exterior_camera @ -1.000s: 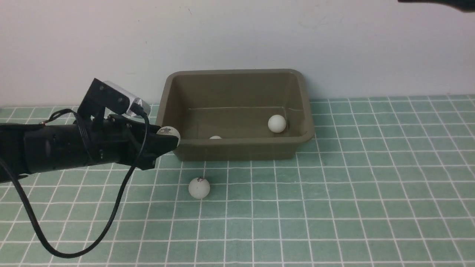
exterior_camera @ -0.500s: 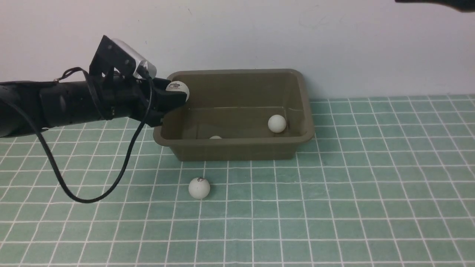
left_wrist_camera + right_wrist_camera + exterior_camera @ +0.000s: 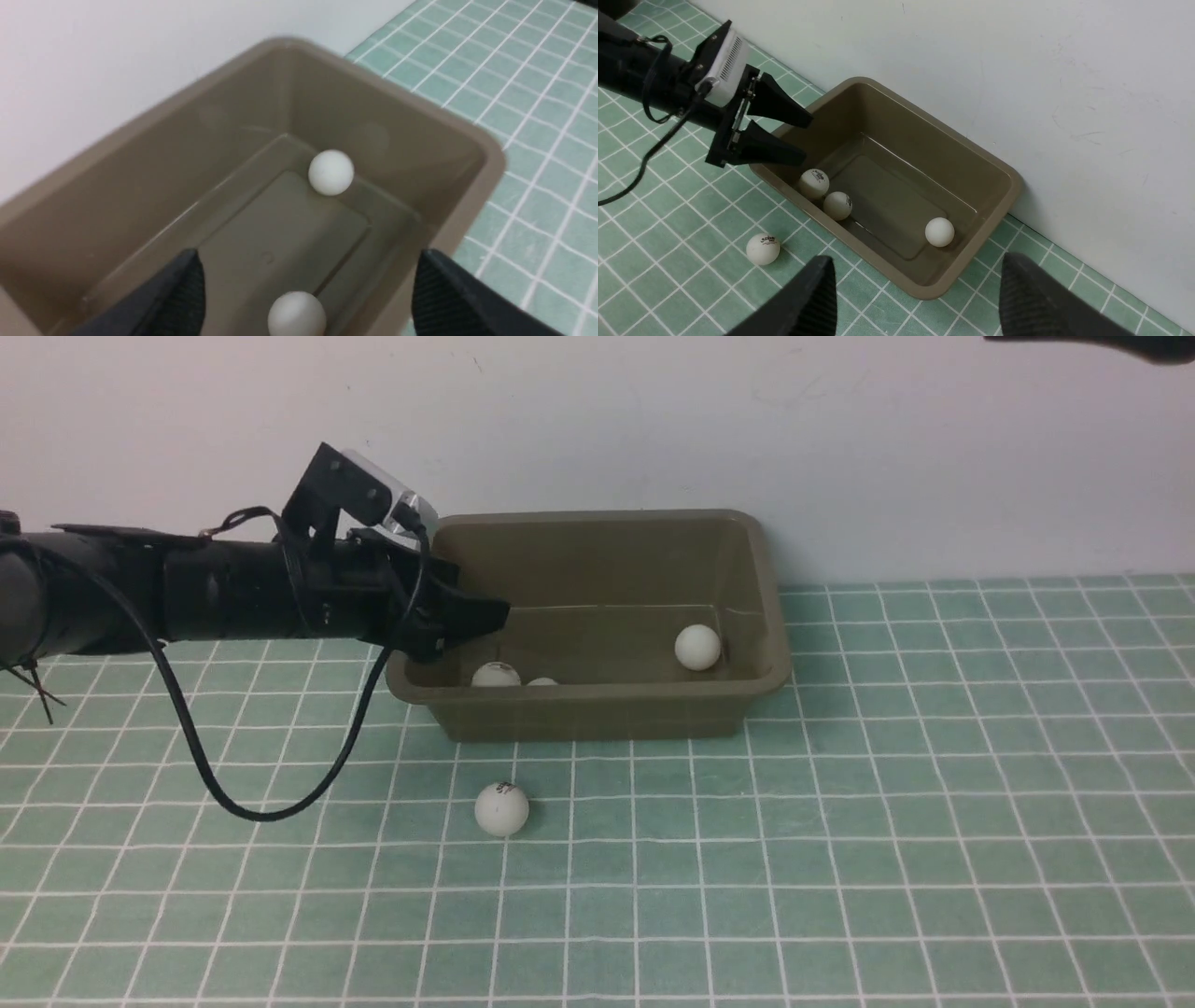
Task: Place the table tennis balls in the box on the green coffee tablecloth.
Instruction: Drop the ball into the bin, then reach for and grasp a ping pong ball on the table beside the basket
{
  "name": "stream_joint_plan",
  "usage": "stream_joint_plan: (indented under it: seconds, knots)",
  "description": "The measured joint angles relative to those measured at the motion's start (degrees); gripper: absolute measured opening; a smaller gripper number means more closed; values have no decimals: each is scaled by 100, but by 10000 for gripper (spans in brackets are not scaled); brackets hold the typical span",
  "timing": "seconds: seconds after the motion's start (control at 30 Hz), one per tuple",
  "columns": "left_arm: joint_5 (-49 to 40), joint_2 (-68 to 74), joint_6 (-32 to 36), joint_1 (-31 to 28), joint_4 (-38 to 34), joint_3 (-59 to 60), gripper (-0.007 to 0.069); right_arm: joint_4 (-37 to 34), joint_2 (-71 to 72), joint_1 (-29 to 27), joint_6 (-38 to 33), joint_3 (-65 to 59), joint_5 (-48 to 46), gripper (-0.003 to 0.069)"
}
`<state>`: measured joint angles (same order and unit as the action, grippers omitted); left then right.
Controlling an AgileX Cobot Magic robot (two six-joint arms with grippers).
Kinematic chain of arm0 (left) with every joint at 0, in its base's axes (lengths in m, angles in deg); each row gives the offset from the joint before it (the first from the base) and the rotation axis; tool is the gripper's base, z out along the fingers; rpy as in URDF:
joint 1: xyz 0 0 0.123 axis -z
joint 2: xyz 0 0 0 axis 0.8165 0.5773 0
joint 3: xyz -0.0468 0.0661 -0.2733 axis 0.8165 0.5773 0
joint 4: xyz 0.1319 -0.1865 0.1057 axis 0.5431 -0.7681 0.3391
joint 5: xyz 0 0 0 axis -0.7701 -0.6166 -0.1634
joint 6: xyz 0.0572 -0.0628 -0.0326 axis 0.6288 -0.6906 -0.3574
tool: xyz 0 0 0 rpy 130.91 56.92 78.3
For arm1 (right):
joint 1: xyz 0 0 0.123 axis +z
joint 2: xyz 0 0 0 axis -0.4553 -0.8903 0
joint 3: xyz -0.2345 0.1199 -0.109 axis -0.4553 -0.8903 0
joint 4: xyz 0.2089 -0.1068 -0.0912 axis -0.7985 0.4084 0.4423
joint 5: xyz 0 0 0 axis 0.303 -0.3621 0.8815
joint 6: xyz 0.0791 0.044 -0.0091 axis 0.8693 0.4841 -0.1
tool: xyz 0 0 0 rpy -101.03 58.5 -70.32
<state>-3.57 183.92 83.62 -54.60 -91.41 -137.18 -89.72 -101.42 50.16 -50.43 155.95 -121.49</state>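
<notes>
Left gripper [image 3: 806, 140] hung over the left end of the box [image 3: 597, 714], its jaws spread wide with nothing between them. Right gripper [image 3: 917, 266] was poised high above the scene, its jaws also well apart and empty; in the front view only a dark sliver of that arm showed at the top right corner. The box, olive-brown and lidless, stood on the green coffee tablecloth [image 3: 887, 821] with its far side close to the white wall [image 3: 597, 420].

Three of the table tennis balls [image 3: 697, 647] lay inside the box. The first ball [image 3: 814, 183] sat below the left gripper, by the near wall. The second ball [image 3: 837, 205] lay just beside it, perhaps touching, though the view did not settle that. The third ball [image 3: 939, 232] lay alone toward the right end. The fourth ball [image 3: 501, 807] rested on the cloth in front of the box, near its left corner and apart from it. A black cable [image 3: 280, 807] looped down from the left arm toward the cloth.
</notes>
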Motion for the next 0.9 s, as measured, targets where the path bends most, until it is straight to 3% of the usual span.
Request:
stream_joint_plan:
  seconds: [0.17,0.57,0.9]
  knots:
    - [-118,-699,-729,0,708,0,510,0,0,0,-25,0,0,432]
    - [-737,-2145,-3570,0,2422,-5,425,0,0,0,-51,0,13,432]
    - [-1683,-2365,-4485,7,3123,112,415,0,0,0,-63,0,56,432]
